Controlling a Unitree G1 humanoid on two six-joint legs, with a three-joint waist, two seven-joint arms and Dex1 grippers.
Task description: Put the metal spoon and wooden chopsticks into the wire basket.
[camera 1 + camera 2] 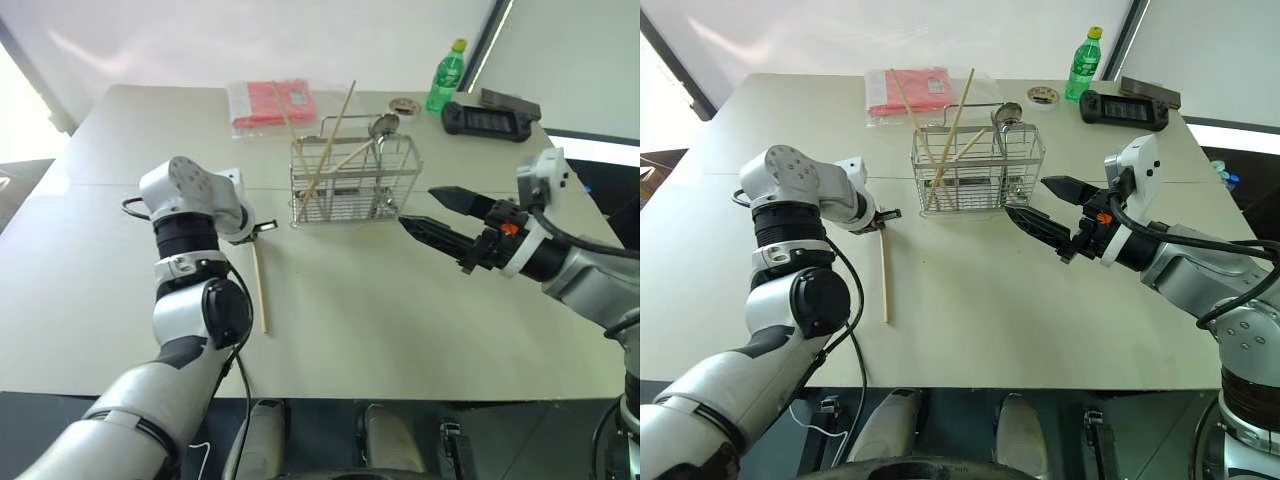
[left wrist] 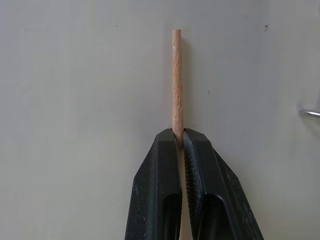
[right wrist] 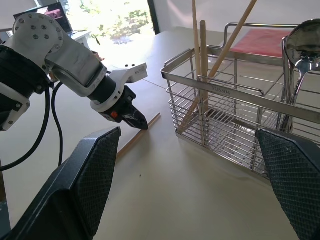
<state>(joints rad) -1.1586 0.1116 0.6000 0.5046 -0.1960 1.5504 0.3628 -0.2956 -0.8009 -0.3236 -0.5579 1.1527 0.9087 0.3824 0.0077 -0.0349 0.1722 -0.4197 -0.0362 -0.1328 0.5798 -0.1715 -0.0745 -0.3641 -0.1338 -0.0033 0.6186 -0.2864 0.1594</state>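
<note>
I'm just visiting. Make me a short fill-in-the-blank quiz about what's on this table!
1. The left hand is shut on a wooden ____ lying on the table.
2. The metal spoon stands inside the wire ____.
3. The right hand has its fingers ____.
4. The bottle at the far edge is ____ in colour.

Missing words: chopstick; basket; open; green

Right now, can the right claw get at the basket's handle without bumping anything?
Probably yes. The right claw hangs open just beside the wire basket, with bare table between. But chopsticks and the spoon stick up around the handle, so it could brush them.
</note>
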